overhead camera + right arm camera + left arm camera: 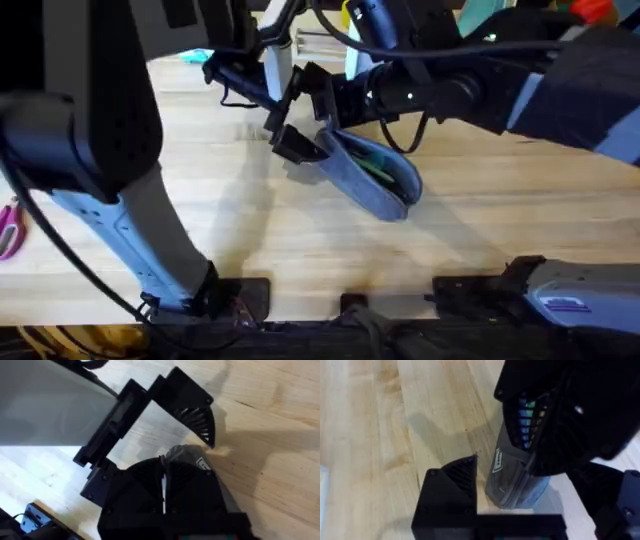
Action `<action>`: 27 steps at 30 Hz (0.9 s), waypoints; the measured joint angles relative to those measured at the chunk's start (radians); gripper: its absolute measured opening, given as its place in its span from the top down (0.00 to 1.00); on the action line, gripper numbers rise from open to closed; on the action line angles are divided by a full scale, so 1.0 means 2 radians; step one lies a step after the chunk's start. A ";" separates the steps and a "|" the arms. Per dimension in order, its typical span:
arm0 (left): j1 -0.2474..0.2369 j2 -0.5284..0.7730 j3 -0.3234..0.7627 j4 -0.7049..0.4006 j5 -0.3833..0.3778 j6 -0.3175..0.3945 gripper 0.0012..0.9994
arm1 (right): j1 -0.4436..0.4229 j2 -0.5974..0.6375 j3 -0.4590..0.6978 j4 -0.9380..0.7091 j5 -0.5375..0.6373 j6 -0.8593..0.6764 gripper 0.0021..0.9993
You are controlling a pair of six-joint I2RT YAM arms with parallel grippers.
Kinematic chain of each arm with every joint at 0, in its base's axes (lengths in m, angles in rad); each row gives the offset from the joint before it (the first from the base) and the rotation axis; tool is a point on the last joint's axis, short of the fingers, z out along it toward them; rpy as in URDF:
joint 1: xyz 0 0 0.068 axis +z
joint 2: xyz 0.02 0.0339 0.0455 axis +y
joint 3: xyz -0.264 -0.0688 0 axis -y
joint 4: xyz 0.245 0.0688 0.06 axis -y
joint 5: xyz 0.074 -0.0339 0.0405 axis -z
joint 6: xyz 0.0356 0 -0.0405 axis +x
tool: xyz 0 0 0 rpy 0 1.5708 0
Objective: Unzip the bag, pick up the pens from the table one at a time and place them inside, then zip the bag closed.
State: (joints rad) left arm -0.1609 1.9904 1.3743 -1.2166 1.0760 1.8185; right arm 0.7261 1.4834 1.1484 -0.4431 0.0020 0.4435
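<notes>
2 tools meet at the bag's [372, 172] far-left end; its long axis runs diagonally down-right across the tabletop [300, 240], mouth open, green pen [378, 160] inside. Right tool [164, 480] is pinched together on that end; left tool [492, 492] sits spread apart just beside it, nearer the zipper start.

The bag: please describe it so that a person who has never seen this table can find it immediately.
Look at the middle of the light wooden table, where the two black grippers meet. The bag lies there: a long blue-grey fabric pouch, its top open, with something green inside. The pink-handled scissors at the table's left edge are small and rigid.
</notes>
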 joint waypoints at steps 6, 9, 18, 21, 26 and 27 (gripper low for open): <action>-0.002 0.034 0.000 0.006 -0.003 -0.007 0.01 | 0.000 0.000 0.000 0.000 0.000 0.000 0.97; -0.002 0.040 0.000 0.009 0.000 -0.009 0.01 | 0.000 0.000 0.000 0.000 0.000 -0.004 0.97; -0.002 0.040 0.000 0.011 0.018 -0.014 0.61 | 0.000 0.000 0.000 0.000 0.002 -0.013 0.97; -0.004 0.040 0.000 0.014 0.018 -0.013 0.94 | -0.001 0.000 0.000 -0.005 0.002 -0.013 0.97; -0.004 0.040 0.000 0.014 0.015 -0.013 0.95 | -0.002 -0.004 0.000 -0.038 0.019 -0.013 0.97; -0.004 0.040 0.000 0.014 0.015 -0.013 0.96 | -0.001 -0.007 0.000 -0.048 0.027 -0.013 0.97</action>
State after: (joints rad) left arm -0.1682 2.0712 1.3735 -1.1886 1.1069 1.7916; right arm 0.7235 1.4684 1.1484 -0.5386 0.0554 0.4179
